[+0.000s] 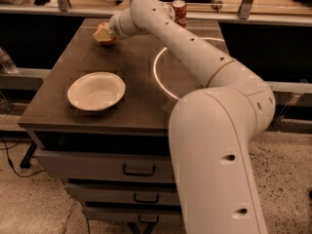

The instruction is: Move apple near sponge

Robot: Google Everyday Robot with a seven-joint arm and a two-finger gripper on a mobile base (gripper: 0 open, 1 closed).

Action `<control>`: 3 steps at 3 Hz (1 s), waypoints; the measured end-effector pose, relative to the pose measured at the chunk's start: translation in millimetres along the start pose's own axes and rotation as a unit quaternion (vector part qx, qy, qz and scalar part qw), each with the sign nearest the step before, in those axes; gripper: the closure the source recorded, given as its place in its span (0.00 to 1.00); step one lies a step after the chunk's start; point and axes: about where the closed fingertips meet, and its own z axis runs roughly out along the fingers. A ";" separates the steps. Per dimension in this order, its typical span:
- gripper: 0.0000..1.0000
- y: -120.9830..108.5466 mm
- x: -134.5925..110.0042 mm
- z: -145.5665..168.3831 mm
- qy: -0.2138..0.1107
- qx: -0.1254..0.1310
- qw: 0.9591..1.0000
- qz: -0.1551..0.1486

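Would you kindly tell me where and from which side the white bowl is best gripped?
Pinch the rim of the white bowl from straight above. It sits upright, open side up, and looks too wide to span, so the thin wall is likely the only hold. The tool is at the far left of the table, away from the bowl.

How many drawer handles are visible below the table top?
3, stacked on the cabinet front: top handle, middle handle, bottom handle near the picture's lower edge. The arm may hide others. The pincer is at the table's far left, by the apple.
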 end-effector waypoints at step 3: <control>1.00 -12.9 2.7 -158.0 -0.019 0.062 0.995 -0.079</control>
